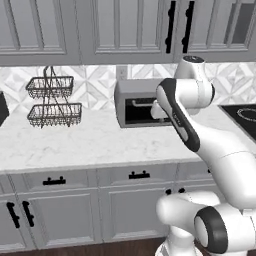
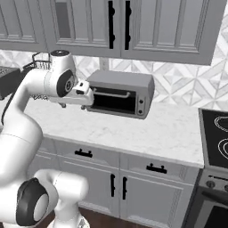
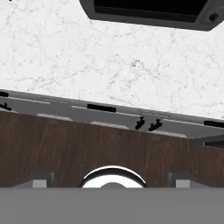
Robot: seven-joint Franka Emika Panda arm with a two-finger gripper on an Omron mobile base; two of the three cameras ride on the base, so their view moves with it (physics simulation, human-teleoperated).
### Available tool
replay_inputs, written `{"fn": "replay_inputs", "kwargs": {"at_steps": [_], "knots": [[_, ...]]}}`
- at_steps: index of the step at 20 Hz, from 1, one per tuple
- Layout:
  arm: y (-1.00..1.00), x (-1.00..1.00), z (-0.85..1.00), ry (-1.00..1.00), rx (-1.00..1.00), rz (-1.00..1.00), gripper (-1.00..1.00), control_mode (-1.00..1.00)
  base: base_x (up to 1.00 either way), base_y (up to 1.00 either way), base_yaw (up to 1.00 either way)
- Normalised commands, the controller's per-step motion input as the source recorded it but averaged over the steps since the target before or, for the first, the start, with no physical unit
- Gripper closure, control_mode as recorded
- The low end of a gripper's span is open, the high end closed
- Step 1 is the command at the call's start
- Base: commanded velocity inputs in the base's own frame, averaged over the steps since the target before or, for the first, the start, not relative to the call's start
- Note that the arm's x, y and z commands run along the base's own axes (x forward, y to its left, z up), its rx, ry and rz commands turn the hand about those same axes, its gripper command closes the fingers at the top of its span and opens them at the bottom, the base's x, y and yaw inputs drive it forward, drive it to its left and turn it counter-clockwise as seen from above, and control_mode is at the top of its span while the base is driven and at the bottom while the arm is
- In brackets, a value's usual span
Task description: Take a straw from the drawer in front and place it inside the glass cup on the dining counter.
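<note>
Hanging wide open, gripper point(image 3: 112, 181) above closed drawer point(image 3: 101, 108), stove point(image 2: 216, 138) on right base view

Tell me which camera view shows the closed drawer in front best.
The left base view: the drawer faces the camera, its framed grey front and short black bar handle clear, shut. The right base view shows it at an angle beside the arm. The hand view looks down on it, foreshortened to a thin strip.

Even flat light, soft rendered edges, no glare.
</note>
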Motion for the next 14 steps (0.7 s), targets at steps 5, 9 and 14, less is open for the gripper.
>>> {"fn": "replay_inputs", "kwargs": {"at_steps": [5,9,14], "knots": [[0.0,0.0,0.0,0.0,0.0,0.0,-1.0,1.0,0.0,-0.83,0.63],[0.0,0.0,0.0,0.0,0.0,0.0,-1.0,1.0,0.0,-0.65,0.7],[0.0,0.0,0.0,0.0,0.0,0.0,-1.0,1.0,0.0,-0.65,0.71]]}}
